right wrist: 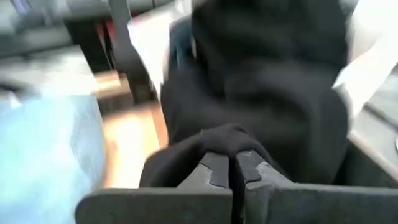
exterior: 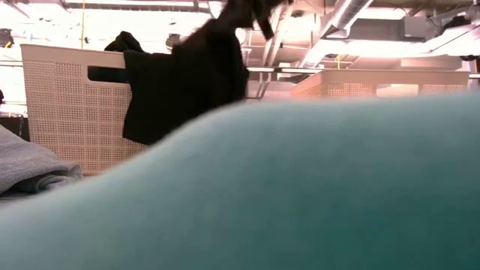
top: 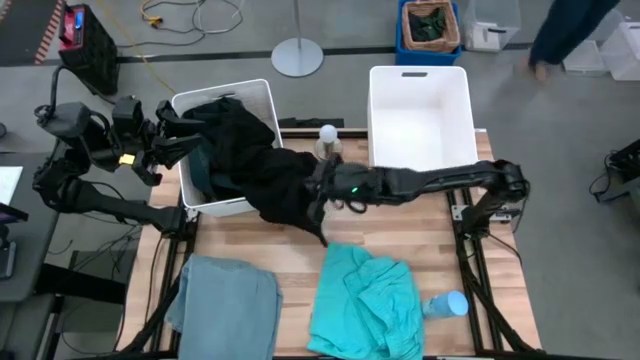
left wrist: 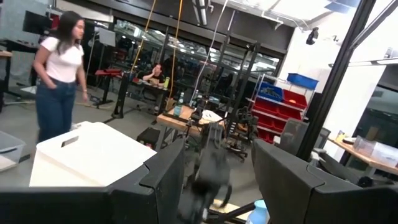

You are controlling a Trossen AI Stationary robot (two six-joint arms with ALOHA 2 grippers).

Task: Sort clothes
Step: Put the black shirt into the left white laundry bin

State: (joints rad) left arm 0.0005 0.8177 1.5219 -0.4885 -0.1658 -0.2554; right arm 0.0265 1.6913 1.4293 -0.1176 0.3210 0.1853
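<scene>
Right gripper (right wrist: 235, 163): fingers pinched on black fabric garment (top: 262, 165), draped from white bin (top: 262, 95) at 11 o'clock.
Left gripper (left wrist: 217, 186): fingers parted, holding nothing.

4 garments show: 1 black garment (top: 262, 165), 1 dark teal-green garment (top: 203, 168), 1 grey-blue garment (top: 225, 300), 1 turquoise garment (top: 368, 303). 2 white bins: 1 upper left (top: 262, 92), 1 upper right (top: 420, 115). 2 arms, 2 grippers (top: 172, 135) (top: 320, 178). 1 blue crate (top: 406, 40) at the top.

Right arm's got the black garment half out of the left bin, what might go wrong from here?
1. The black garment still drapes over the left bin rim; pulling may drag or tip it.
2. Its trailing hem may sweep the turquoise garment.
3. The right end effector pinches only a small fold, which might slip.
</scene>
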